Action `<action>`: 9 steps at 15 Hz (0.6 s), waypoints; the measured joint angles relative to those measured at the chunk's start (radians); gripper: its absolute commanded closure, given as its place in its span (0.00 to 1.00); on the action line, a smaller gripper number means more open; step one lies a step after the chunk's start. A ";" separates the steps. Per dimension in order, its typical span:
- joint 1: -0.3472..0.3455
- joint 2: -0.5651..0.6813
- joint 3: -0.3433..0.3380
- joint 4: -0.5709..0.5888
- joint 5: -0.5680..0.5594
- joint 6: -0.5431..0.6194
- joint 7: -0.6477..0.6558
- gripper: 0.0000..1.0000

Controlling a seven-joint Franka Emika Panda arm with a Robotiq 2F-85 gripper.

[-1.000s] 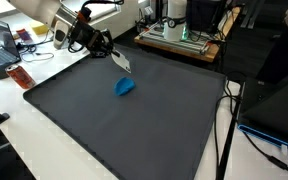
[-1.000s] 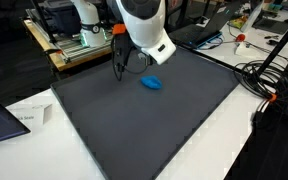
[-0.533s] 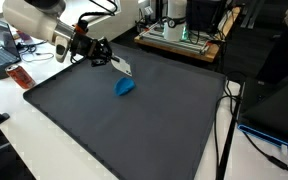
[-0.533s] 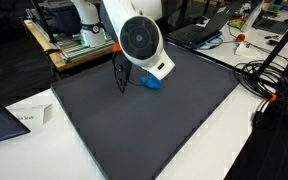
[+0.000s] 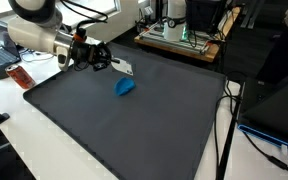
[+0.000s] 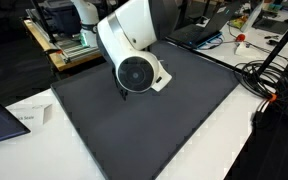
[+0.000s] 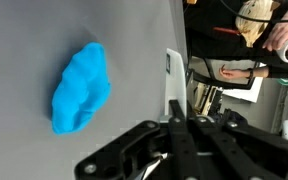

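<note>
Left of the bench (image 5: 34, 135): the arm (image 5: 44, 35) comes in over the far-left edge of the grey mat (image 5: 114, 130). The end effector (image 5: 108, 63) sits low, close above the mat. It is nearly shut: the wrist view shows dark linkage drawing together. A small white strip (image 5: 125, 68) lies at its tip, and it is gripped. The wrist view shows this white strip (image 7: 171, 70) running on from the end effector (image 7: 174, 118).

The blue lump (image 5: 125, 87) lies on the mat near the strip, apart from the end effector. In the wrist view the blue lump (image 7: 81, 87) is left of the strip, not touching it.

In an exterior view the arm (image 6: 134, 60) covers that spot, with the end effector (image 6: 122, 93) tilted well off straight down.
</note>
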 measured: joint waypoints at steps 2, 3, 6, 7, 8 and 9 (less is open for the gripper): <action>-0.003 0.041 0.005 0.047 0.004 -0.027 0.004 0.99; -0.004 0.059 0.008 0.069 0.005 -0.039 0.007 0.99; -0.009 0.101 0.018 0.129 0.009 -0.071 0.017 0.99; -0.010 0.106 0.021 0.143 0.009 -0.078 0.024 0.99; -0.011 0.106 0.022 0.152 0.011 -0.078 0.031 0.99; -0.011 0.103 0.022 0.159 0.013 -0.078 0.037 0.99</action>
